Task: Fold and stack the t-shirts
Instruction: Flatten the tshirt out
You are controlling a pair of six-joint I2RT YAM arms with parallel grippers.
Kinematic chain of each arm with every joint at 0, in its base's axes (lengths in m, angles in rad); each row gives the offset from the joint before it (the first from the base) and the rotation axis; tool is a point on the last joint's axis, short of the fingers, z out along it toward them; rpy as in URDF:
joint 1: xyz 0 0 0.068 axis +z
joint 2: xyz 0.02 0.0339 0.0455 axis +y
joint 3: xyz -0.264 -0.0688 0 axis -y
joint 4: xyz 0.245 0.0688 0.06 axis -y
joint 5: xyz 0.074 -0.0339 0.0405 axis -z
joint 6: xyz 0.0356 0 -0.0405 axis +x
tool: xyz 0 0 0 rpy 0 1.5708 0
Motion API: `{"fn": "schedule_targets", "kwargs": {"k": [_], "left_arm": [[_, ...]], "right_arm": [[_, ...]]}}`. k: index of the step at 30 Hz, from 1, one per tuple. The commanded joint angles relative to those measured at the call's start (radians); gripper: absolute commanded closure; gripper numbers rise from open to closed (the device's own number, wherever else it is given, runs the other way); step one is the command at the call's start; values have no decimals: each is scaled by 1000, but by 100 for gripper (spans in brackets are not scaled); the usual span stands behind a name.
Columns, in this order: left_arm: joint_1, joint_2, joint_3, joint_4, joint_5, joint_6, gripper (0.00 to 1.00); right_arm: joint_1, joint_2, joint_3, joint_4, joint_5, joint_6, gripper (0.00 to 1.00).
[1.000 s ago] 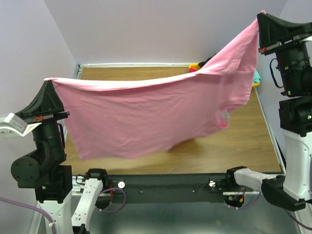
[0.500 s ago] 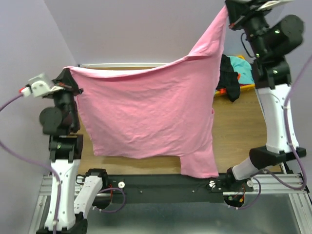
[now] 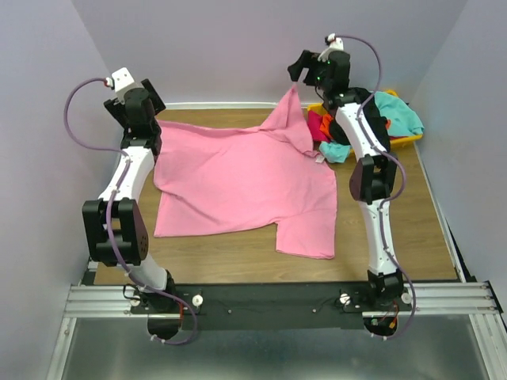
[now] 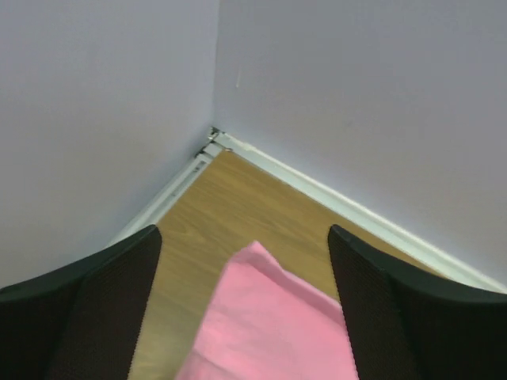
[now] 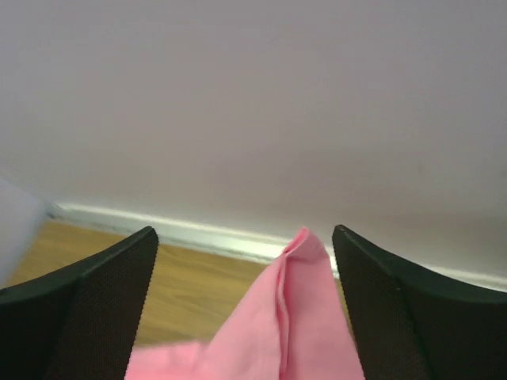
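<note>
A large bright pink t-shirt (image 3: 245,186) lies spread across the wooden table (image 3: 396,229), one sleeve towards the near edge. Its far right corner (image 3: 291,99) still peaks up just under my right gripper (image 3: 299,70). That gripper is open at the back of the table, with the pink peak (image 5: 305,309) loose between its fingers (image 5: 372,301). My left gripper (image 3: 152,101) is open over the far left corner, the shirt's corner (image 4: 261,317) lying below it. Teal (image 3: 400,115), black (image 3: 372,131) and orange-red (image 3: 321,123) t-shirts are heaped at the back right.
A yellow bin (image 3: 412,140) holds the heaped shirts in the far right corner. Purple walls (image 3: 230,47) close in the back and both sides, with a white strip (image 4: 356,214) along the table's far edge. Bare wood shows near the front and right.
Both grippers have opened and let go of the pink t-shirt. It has dropped from hanging in the air to lying spread on the table. Both arms have swung lower.
</note>
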State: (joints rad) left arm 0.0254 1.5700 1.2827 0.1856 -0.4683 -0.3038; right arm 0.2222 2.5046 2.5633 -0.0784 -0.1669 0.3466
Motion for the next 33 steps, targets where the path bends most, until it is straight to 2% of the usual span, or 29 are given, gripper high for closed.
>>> {"fn": "schedule_targets", "kwargs": {"k": [1, 4, 5, 8, 11, 18, 26, 33], "left_arm": [[4, 22, 93, 45, -38, -9, 2], [-10, 1, 58, 44, -32, -23, 2], [-13, -10, 17, 48, -24, -38, 2], [-25, -48, -80, 58, 17, -66, 2], [-73, -68, -164, 55, 97, -86, 2], [-87, -56, -282, 2, 204, -121, 2], [-88, -30, -342, -48, 267, -124, 2], [-88, 84, -286, -54, 373, -92, 2]], "right_arm": [[-1, -108, -77, 51, -4, -21, 0], [-1, -215, -276, 69, 27, -52, 0], [-1, -249, -399, 71, 32, -67, 0], [3, -366, -564, 101, 14, -61, 0], [23, -463, -800, 112, 10, -41, 0], [97, -585, -1118, 114, 15, 2, 0], [149, -599, -1278, 114, 7, 28, 0], [190, -523, -1282, 112, 32, 29, 0]]}}
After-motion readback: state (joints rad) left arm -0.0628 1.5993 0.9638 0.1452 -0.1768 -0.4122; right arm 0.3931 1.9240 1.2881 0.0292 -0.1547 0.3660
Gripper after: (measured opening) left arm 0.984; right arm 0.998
